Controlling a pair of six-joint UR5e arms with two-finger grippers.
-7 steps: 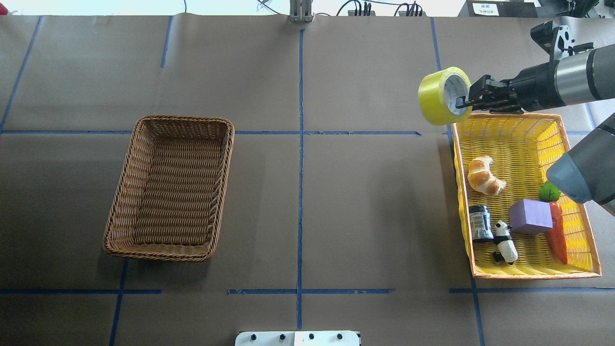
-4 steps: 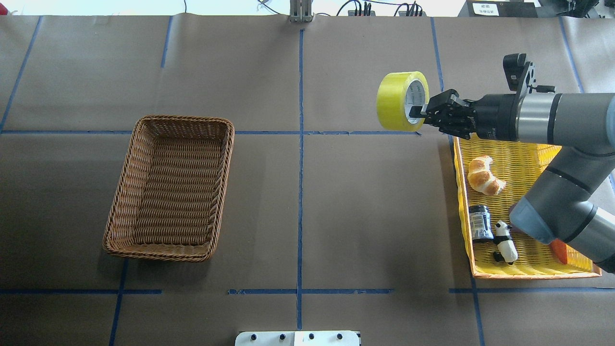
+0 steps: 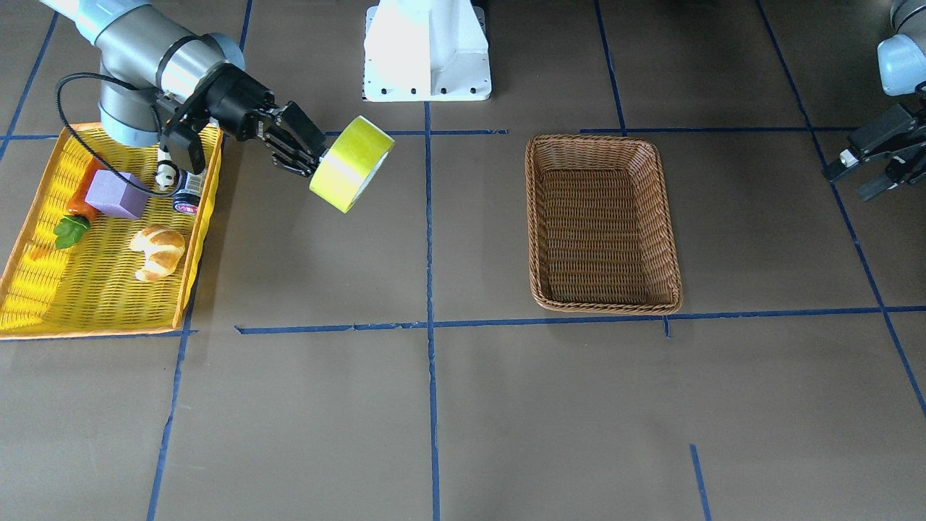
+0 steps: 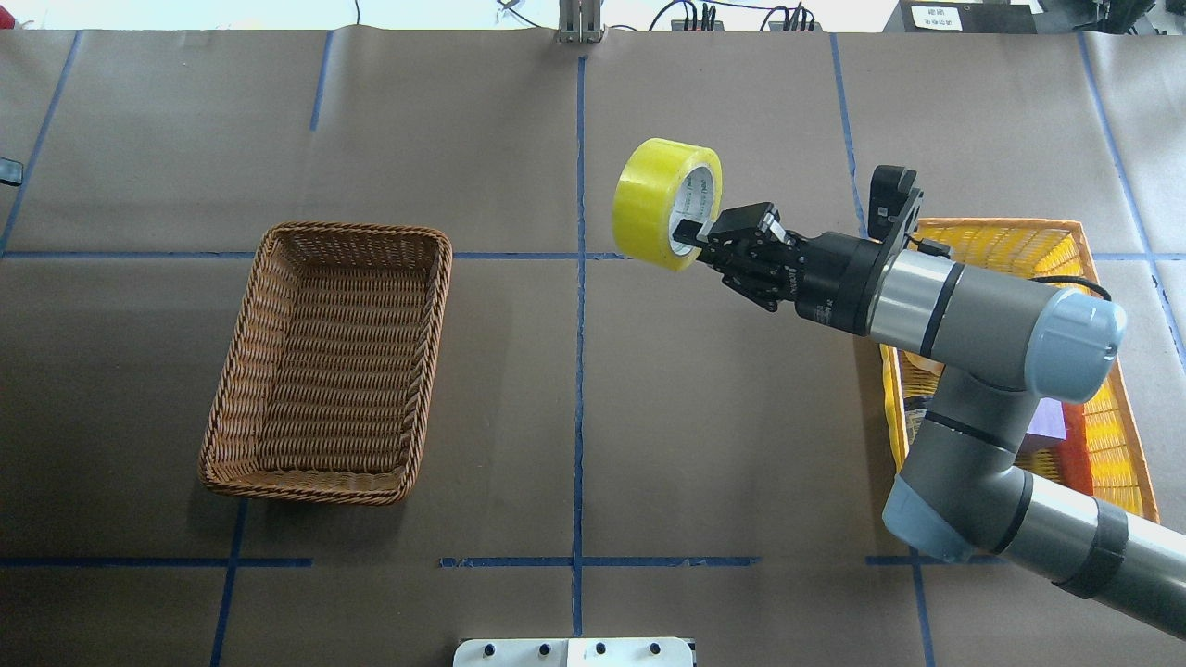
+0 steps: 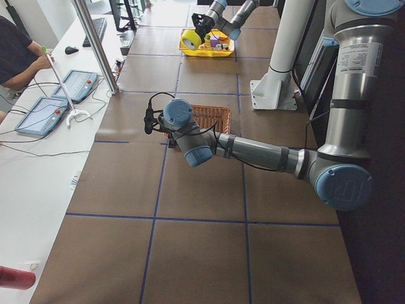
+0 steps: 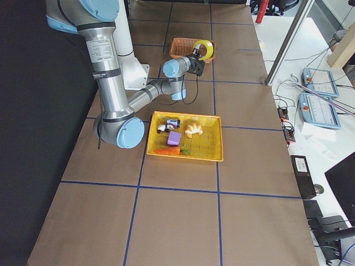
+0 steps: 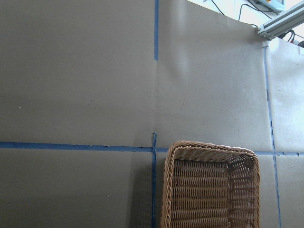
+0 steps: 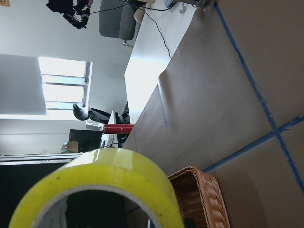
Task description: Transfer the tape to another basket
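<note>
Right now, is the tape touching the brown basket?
Apart. Overhead view shows the tape in the right end effector, bare table between it and the brown basket.

tape (image 4: pixel 649 199): glossy plastic film | basket (image 4: pixel 306 486): rough woven wicker | table (image 4: pixel 741 417): matt paper

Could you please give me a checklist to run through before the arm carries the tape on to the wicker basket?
1. Grip: the right gripper pinches the wall of the tape, with one finger inside the core. Ok.
2. Tape out of the yellow basket: it hangs in the air over bare table. Ok.
3. Room in the basket: nothing lies in it. Ok.
4. Left gripper out of the way: it is open, on the basket's far side from the tape. Ok.
5. Tape above the basket: it is only near the table's centre line. Not ok.
6. Clearance over the basket's rim: the tape is held well above rim height. Ok.
</note>
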